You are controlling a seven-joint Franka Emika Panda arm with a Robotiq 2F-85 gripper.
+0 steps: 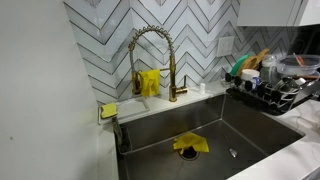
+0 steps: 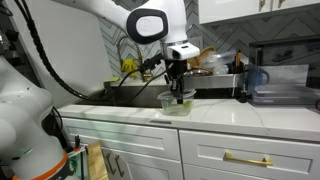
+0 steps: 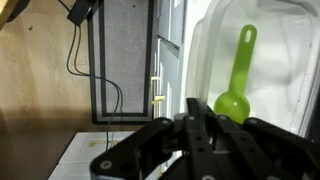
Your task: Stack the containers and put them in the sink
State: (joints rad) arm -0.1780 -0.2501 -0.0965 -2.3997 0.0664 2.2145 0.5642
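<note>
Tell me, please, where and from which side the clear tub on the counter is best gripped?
Grip its thin side wall at the rim, coming from above: the tub sits upright and open-topped on the counter, so one finger goes inside. The gripper appears shut there.

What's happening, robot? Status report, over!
Gripper shut, at the clear tub on the counter; grip unconfirmed. Green scoop inside tub. Sink holds a yellow cloth. Over.
</note>
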